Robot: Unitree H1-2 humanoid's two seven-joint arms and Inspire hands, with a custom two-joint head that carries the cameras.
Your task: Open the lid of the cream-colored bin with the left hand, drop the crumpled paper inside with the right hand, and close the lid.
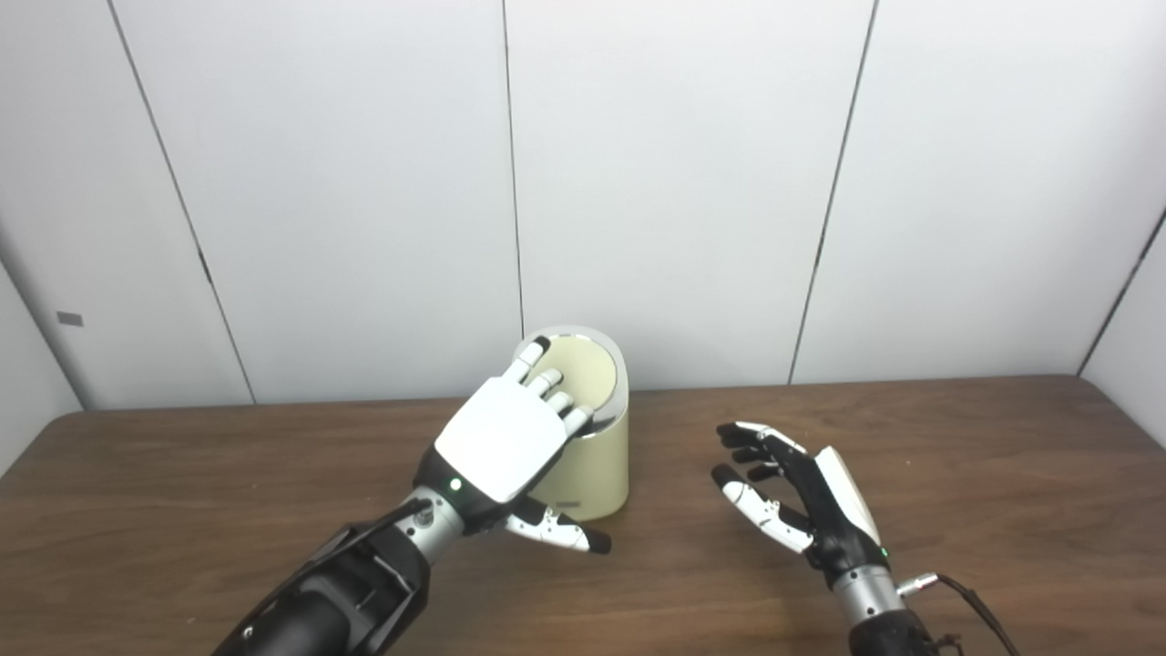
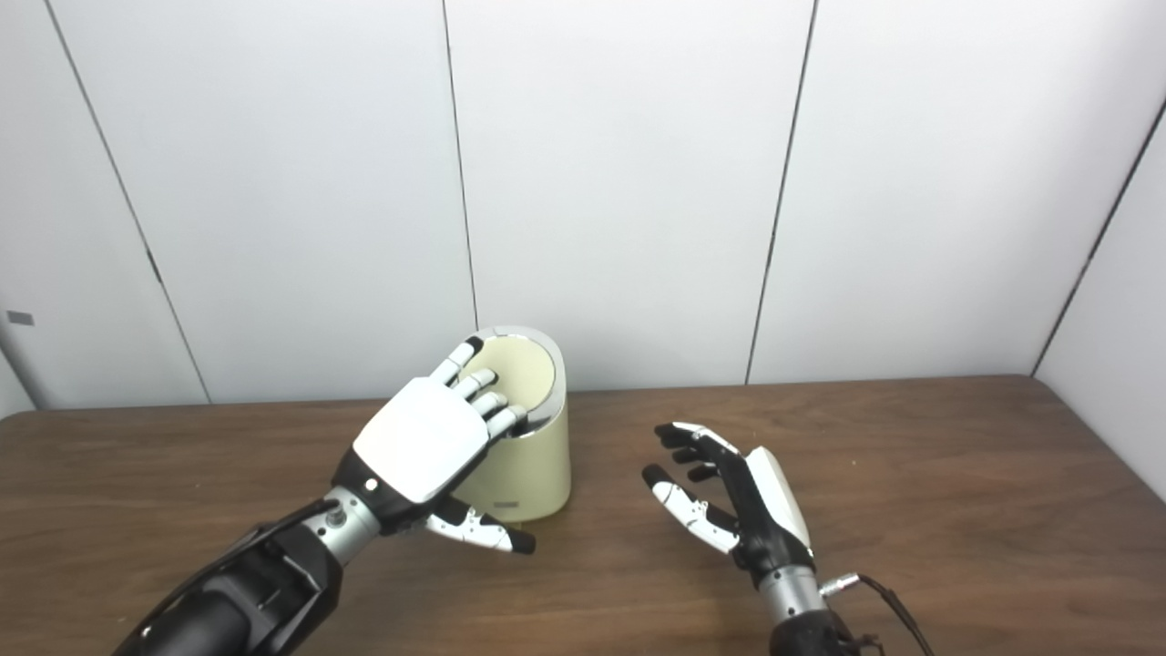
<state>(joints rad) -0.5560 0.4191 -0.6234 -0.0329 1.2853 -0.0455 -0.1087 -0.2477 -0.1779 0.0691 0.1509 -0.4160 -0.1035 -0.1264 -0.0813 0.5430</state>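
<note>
While spread, left hand [image 1: 499, 439] atop lid [image 1: 588, 369]

The left arm reaches in from the lower left, its left hand [image 1: 499, 439] palm down, back plate facing up, fingers [image 1: 544, 381] extended forward and slightly spread, thumb jutting out to the right underneath. The right hand [image 1: 802, 492] hangs empty on its edge, palm facing left, fingers apart and gently curled.
</note>
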